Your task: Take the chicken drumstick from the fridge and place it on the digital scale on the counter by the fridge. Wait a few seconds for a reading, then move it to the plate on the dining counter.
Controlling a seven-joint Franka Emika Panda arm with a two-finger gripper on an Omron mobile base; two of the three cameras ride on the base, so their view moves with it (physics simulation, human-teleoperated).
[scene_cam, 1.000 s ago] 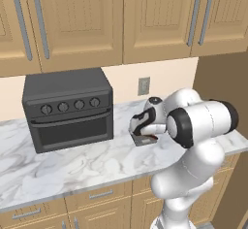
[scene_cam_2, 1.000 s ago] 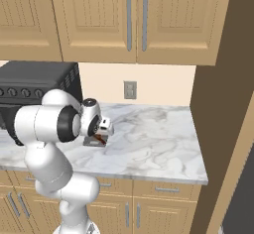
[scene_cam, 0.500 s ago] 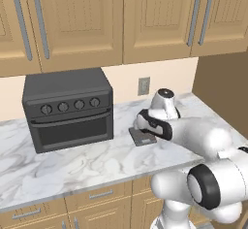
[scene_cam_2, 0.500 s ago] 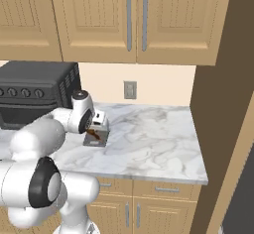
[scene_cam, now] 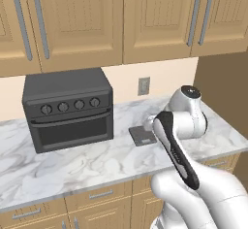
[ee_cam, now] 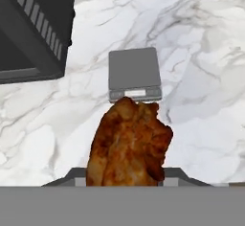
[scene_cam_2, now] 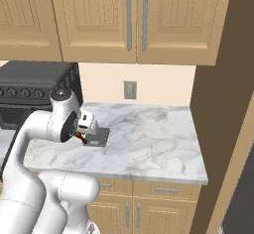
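The fingers (ee_cam: 125,184) are clamping the glossy, probably slippery chicken drumstick (ee_cam: 130,146) across its thick end, carrying it just short of the digital scale (ee_cam: 134,73) ahead on the marble bench (ee_cam: 201,43), the hand having risen higher than a second ago, the toaster oven (ee_cam: 33,26) beyond.

2 base views flank the marble counter (scene_cam: 87,167) (shared); hand view looks down close.

Glossy reddish-brown chicken drumstick (ee_cam: 130,144) in front of digital scale (ee_cam: 134,73)
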